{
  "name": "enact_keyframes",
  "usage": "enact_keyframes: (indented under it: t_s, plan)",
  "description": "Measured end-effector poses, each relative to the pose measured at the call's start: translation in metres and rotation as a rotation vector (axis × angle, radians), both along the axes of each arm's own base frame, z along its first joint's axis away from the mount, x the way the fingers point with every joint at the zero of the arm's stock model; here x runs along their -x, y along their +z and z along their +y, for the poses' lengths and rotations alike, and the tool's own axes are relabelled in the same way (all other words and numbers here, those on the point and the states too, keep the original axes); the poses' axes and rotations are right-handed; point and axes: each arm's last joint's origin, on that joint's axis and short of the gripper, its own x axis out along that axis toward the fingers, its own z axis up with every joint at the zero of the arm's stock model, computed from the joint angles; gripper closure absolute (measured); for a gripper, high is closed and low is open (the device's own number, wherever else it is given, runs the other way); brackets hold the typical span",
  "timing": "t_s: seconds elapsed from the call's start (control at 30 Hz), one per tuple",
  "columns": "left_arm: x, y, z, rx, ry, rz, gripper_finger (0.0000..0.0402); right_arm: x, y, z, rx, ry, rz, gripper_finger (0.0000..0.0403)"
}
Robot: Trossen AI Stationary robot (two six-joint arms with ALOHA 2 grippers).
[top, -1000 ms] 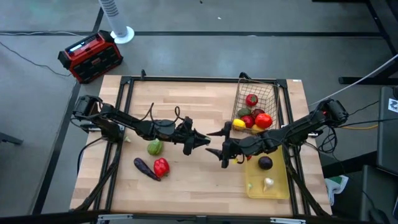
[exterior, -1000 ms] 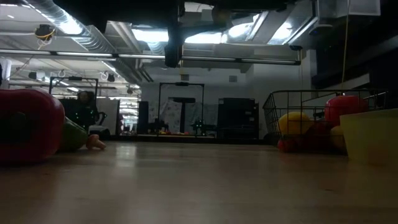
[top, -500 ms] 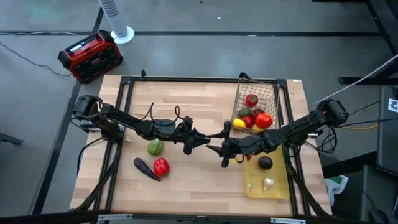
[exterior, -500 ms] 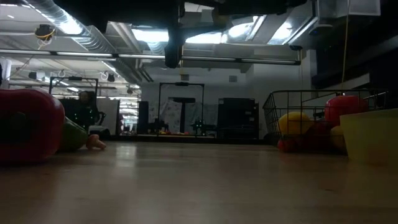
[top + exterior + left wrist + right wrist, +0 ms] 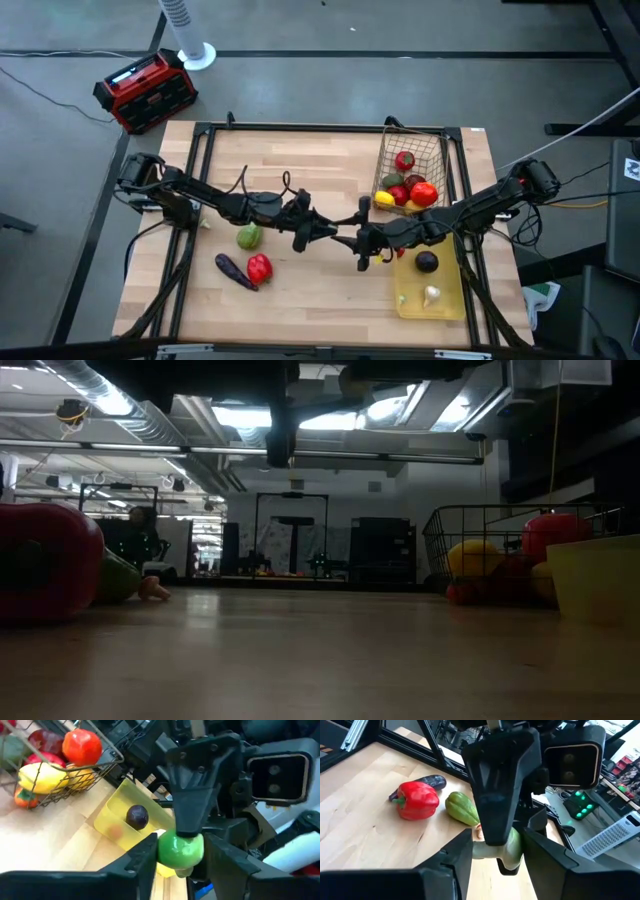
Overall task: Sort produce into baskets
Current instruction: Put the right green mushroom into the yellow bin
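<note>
Both grippers have closed the gap at mid-table: left gripper (image 5: 325, 232) and right gripper (image 5: 352, 238) together grasp 1 small green fruit (image 5: 180, 850)

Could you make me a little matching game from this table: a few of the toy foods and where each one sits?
Things:
1. red pepper
2. dark round fruit
3. lemon
4. small green piece

Places:
A. in the wire basket
B. between the two grippers
C. on the bare wood beside the eggplant
D. in the yellow tray

Pairs: 1-C, 2-D, 3-A, 4-B
</note>
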Motion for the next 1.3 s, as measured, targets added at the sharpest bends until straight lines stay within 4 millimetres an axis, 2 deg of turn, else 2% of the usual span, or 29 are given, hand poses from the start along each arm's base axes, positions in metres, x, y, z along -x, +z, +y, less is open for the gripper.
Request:
enact_keyframes:
  t_s: [0.3,0.57,0.87,1.1,1.3]
  plan:
    - [0.000,-0.003,0.002,-0.062,-0.007,0.025,0.0171,0.000,-0.002,0.002,-0.044,0.078,0.027,0.0242]
    - [0.002,-0.016,0.011,-0.090,0.017,0.167,0.0155,0.009,-0.020,0.004,-0.184,0.174,0.247,0.0242]
    - [0.004,-0.025,0.014,-0.188,0.003,0.259,0.0155,0.043,-0.033,0.002,-0.378,0.103,0.619,0.0242]
    - [0.006,-0.029,0.016,-0.205,0.001,0.301,0.0155,0.080,-0.039,0.016,-0.408,0.012,0.862,0.0242]
    - [0.006,-0.030,0.016,-0.205,0.000,0.306,0.0155,0.099,-0.042,0.030,-0.441,-0.053,0.957,0.0242]
